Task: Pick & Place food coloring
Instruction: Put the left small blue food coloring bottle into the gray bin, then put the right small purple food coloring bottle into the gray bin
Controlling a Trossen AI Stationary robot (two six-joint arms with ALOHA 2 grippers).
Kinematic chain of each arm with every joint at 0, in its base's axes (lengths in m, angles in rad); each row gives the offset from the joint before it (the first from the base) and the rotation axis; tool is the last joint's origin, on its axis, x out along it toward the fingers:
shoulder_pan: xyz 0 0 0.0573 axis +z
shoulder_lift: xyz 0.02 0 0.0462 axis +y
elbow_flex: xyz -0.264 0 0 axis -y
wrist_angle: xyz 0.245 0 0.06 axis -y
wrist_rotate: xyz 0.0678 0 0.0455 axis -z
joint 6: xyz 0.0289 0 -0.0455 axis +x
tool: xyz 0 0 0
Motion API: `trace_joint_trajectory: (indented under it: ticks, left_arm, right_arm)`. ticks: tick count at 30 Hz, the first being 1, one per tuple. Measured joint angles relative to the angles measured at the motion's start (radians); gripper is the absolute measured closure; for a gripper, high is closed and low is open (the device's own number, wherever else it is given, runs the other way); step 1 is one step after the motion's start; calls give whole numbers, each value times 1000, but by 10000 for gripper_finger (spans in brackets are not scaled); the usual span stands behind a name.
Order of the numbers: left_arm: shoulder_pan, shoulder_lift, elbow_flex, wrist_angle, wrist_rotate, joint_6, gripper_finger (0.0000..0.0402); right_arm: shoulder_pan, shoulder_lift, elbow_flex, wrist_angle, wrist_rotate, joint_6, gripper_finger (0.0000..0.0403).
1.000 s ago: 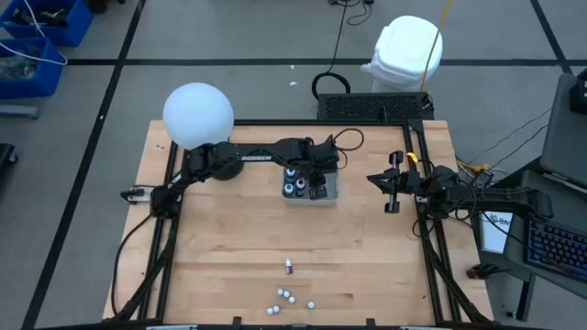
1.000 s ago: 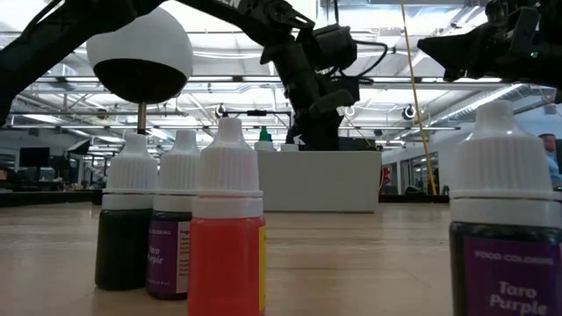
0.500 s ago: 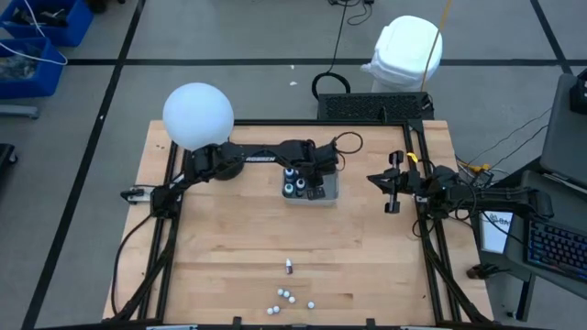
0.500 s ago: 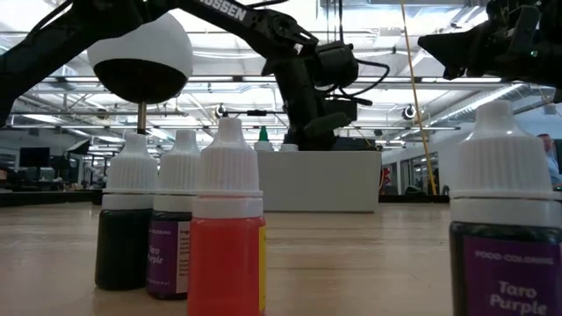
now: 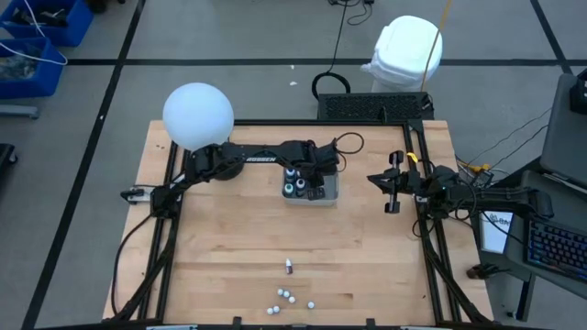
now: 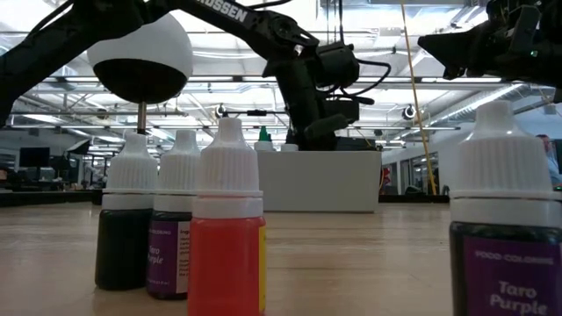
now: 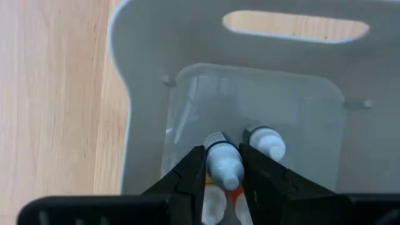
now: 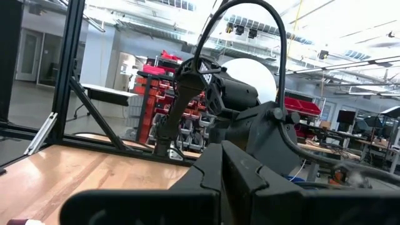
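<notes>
The left gripper [image 7: 224, 167] is pinching a food coloring bottle [image 7: 224, 164] inside the grey tray [image 5: 329, 193] — sitting near the table's [image 5: 229, 238] far edge. The right gripper [image 5: 393, 190] is waiting by the right edge, fingers pressed together; more bottles [image 5: 289, 295] are standing near the front edge.

Two dark jointed arms, left arm [image 5: 257, 157] matte black with white lettering along one link, looped black cable near its wrist, right arm [image 5: 431, 181] black with a yellow tag, blocky black fingers [image 7: 187, 178]
</notes>
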Motion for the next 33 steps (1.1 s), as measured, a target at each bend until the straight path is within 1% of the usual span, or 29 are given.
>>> trace_joint_trajectory:
  ticks: [3,10,14,17,20,23,25,27,29,31,33]
  left_arm:
    - [0,0,0,5,5,-2,296]
    - [-1,0,0,8,4,-7,240]
    - [-2,-1,12,4,4,-6,223]
    - [-12,-14,75,-43,2,-5,218]
    - [-36,-48,192,-148,-17,10,218]
    - [-67,-87,312,-271,-64,13,218]
    - [-92,-122,365,-344,-106,6,218]
    - [-123,-203,336,-379,-182,-11,218]
    - [-157,-276,323,-454,-267,-38,219]
    - [-194,-353,309,-554,-342,-99,228]
    - [-226,-421,286,-645,-388,-171,245]
  right_arm:
    - [0,0,0,0,0,0,403]
    - [0,0,0,0,0,-3,403]
    - [0,0,0,0,0,-3,403]
    - [0,0,0,-1,0,-3,403]
    - [0,0,0,-7,0,-4,403]
    - [0,-1,0,-14,0,-9,403]
    - [0,0,0,-15,-1,-16,403]
    - [0,0,0,-15,-2,-18,403]
    - [0,0,0,-15,-4,-14,403]
    - [0,0,0,-15,-4,-9,403]
    - [0,0,0,-15,-5,-9,403]
